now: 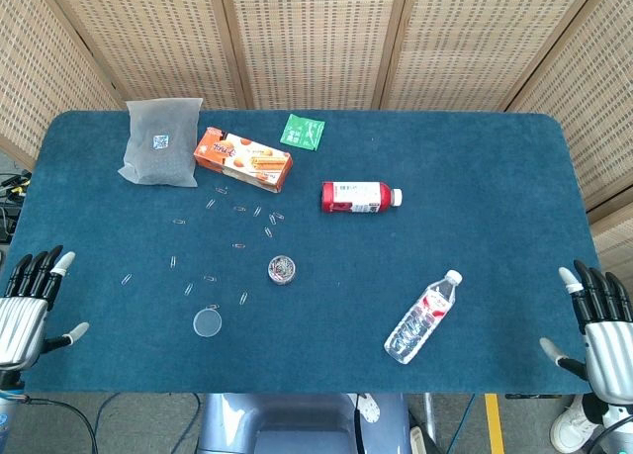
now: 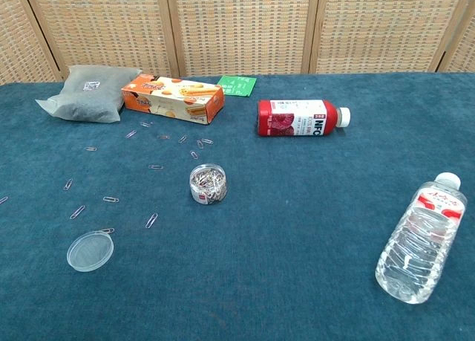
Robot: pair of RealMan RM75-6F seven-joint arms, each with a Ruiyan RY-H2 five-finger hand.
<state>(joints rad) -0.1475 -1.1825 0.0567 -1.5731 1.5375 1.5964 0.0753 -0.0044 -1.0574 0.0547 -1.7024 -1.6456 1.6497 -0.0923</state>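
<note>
My left hand point(image 1: 30, 306) hovers at the table's near left corner, fingers spread and holding nothing. At the near right corner my right hand point(image 1: 598, 325) is likewise spread and bare. Neither hand shows in the chest view. A small clear jar of paper clips point(image 1: 282, 269) point(image 2: 208, 183) stands uncapped in the middle. Its clear round lid point(image 1: 208, 322) point(image 2: 90, 250) lies nearer, to the left. Several loose paper clips point(image 1: 210, 278) point(image 2: 151, 220) are scattered over the blue cloth between them and the boxes. Nearest the right hand lies a clear water bottle point(image 1: 423, 317) point(image 2: 420, 237) on its side.
A red juice bottle point(image 1: 358, 196) point(image 2: 300, 118) lies on its side past the middle. An orange snack box point(image 1: 242, 158) point(image 2: 173, 98), a grey pouch point(image 1: 161, 140) point(image 2: 87, 94) and a green packet point(image 1: 303, 132) point(image 2: 237, 85) sit at the back. Woven screens point(image 1: 316, 39) stand behind the blue table point(image 1: 475, 177).
</note>
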